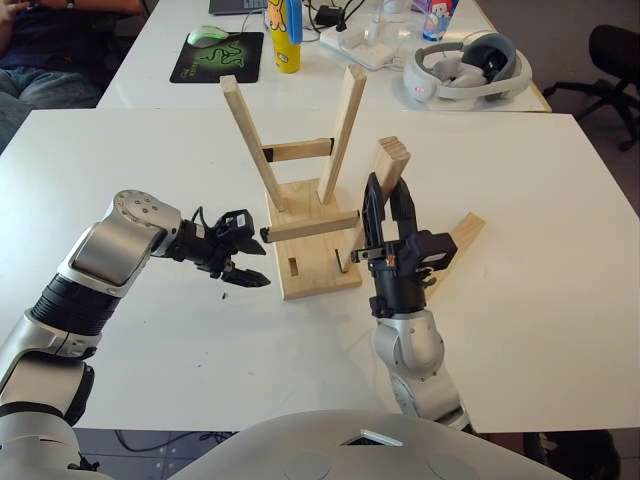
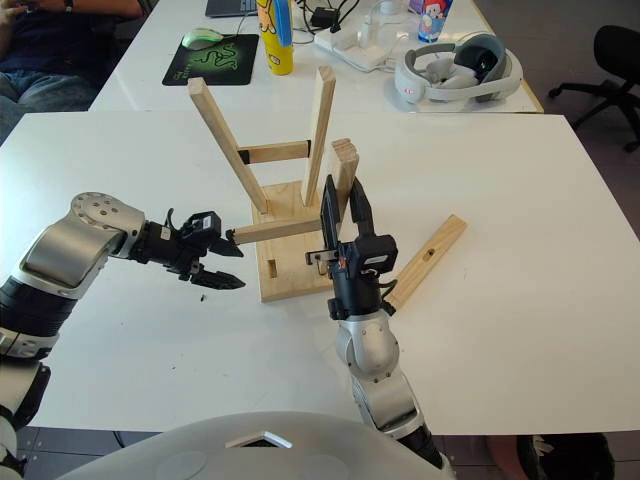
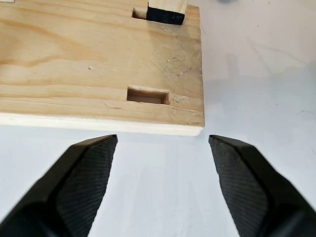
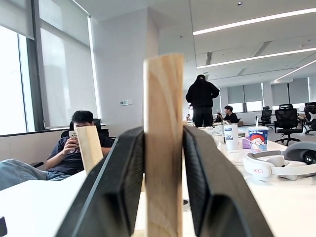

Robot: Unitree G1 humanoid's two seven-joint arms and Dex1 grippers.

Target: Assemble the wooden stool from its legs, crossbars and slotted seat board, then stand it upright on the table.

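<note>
Right pincer [image 4: 164, 132] pinches an upright leg [image 4: 164, 84]; left pincer [image 3: 163, 143] gapes wide, seemingly clear of seat board [image 3: 74, 64].

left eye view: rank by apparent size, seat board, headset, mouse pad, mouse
1. Seat board and headset: they look about alike. The headset lies farther from the camera and the legs hide part of the board, so I won't rank them.
2. Mouse pad
3. Mouse, clearly the smallest
</note>
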